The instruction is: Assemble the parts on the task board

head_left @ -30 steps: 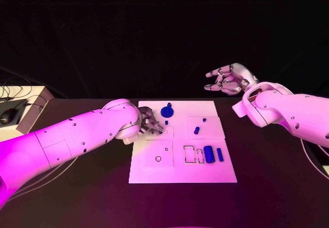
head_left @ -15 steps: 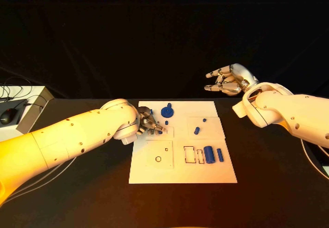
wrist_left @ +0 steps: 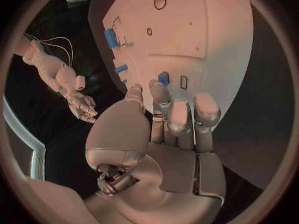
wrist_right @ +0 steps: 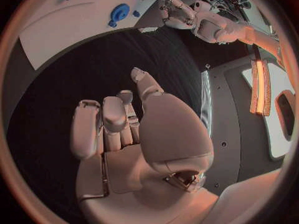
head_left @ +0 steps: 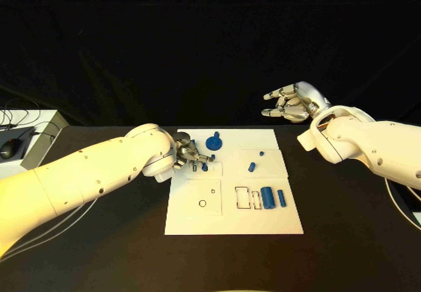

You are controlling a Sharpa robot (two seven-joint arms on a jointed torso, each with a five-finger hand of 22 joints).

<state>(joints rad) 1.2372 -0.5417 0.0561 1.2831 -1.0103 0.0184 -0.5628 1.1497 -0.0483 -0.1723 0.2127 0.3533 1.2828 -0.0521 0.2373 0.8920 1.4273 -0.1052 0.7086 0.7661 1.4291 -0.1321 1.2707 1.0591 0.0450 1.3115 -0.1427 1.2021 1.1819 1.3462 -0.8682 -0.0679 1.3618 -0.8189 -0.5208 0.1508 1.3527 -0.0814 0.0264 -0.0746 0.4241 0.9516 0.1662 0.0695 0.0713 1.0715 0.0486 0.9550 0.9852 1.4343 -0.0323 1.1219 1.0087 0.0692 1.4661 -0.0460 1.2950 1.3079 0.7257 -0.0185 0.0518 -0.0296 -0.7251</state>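
Observation:
The white task board [head_left: 232, 210] lies mid-table. My left hand [head_left: 187, 154] hangs over its far-left part and pinches a small blue part [head_left: 204, 165] at its fingertips. In the left wrist view that small blue part [wrist_left: 164, 78] sits just past the fingertips [wrist_left: 159, 89], beside a small rectangular slot [wrist_left: 184, 82]. A round blue part [head_left: 215, 144] stands near the board's far edge, with a small blue peg [head_left: 252, 165] at mid-board. Two long blue parts [head_left: 267, 198] lie on the right. My right hand [head_left: 293, 101] hovers beyond the far right corner, fingers loosely bent, holding nothing.
A white box [head_left: 39, 131] with a computer mouse [head_left: 11, 149] and cables sits at the table's left edge. Bare black table [head_left: 351, 213] lies right of the board and in front of it.
My left hand has lifted a little, and the small blue part now shows at its fingertips. The right hand has stayed in place.

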